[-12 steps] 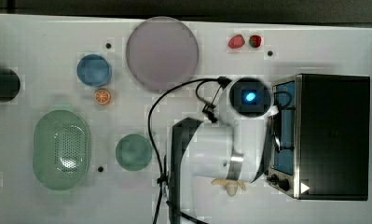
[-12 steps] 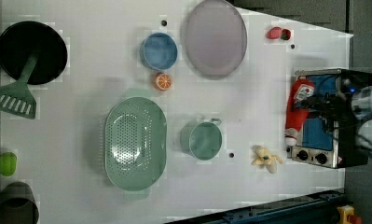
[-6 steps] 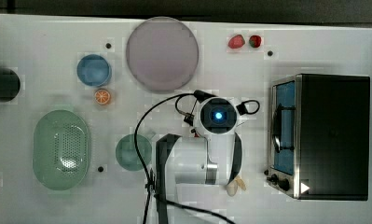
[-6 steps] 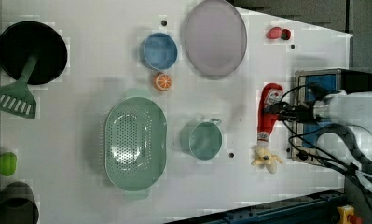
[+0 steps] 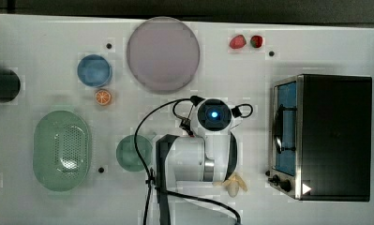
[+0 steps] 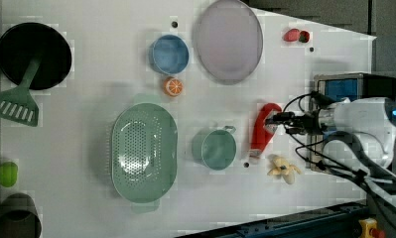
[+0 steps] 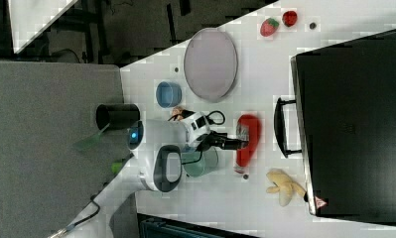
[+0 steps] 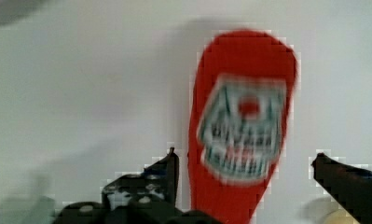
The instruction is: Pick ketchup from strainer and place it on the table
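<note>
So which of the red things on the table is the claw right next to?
The ketchup, the long red bottle lying flat by the green mug. The gripper is at it, while the two small strawberries sit far off at the table's edge.

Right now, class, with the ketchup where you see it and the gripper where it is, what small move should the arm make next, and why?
Probably lift the gripper straight up and away. The ketchup already lies flat on the table between the green mug and the toaster oven, the strainer is empty, and the fingers stand open on either side of the bottle, so only retreat seems left.
</note>
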Action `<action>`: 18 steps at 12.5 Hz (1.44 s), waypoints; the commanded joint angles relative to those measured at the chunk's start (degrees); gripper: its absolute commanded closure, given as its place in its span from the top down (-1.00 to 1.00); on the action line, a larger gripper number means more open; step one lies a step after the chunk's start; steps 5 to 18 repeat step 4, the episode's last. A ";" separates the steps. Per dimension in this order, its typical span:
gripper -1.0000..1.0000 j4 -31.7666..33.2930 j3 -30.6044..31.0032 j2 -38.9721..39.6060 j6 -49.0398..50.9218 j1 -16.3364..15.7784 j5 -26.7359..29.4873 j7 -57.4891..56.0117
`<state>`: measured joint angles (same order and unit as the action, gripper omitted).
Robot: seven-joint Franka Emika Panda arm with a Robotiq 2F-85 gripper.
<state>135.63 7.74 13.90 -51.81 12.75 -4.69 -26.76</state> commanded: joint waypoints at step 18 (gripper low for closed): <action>1.00 -18.07 1.35 -10.82 23.27 -0.12 0.08 16.63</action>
